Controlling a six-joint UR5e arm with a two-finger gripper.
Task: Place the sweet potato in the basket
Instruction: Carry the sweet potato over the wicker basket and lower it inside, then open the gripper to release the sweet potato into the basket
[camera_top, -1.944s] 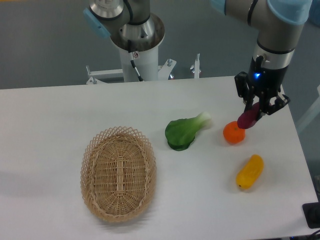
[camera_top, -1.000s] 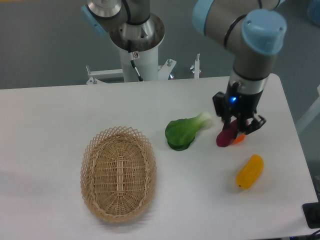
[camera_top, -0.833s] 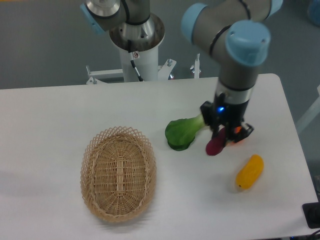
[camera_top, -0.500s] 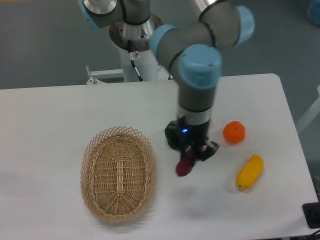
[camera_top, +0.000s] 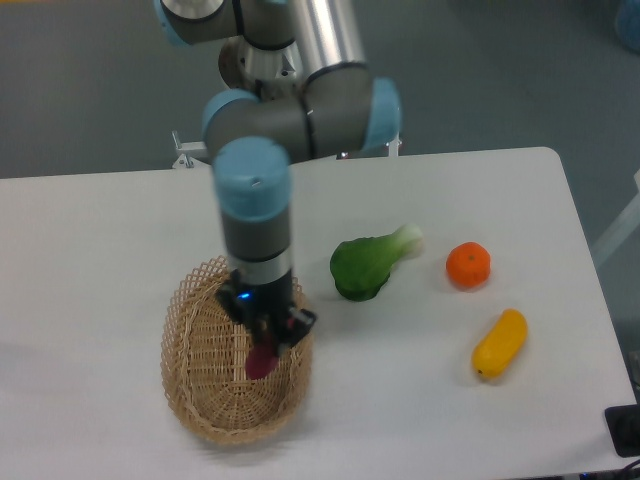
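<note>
- gripper points down at a slight tilt over the wicker basket, and its two fingers are pressed on the upper end of the sweet potato, so the tuber hangs below them with its free end toward the basket floor.
- sweet potato sits over the right half of the basket, inside the looped rim; its lower tip is still above the weave.
- holding it by one end leaves most of the tuber free under the fingers, which i judge is useful: it can go into the shallow bowl first, without the fingers meeting the wicker.
- arm comes down from the rear of the table and covers the far rim of the basket, so that part of the rim is hidden.
- bok choy, the round orange fruit and the yellow-orange oblong vegetable lie on the white table to the right, the bok choy close beside the basket and the other two well apart from it, so they do not stand in the way.
- task looks nearly done in my judgement: the carry is over the target, and what is left is to lower the tuber, open the fingers and lift away.
- risk i see: the position is a little to the right of the middle, so the tuber may roll against the wall when it is freed.
</note>
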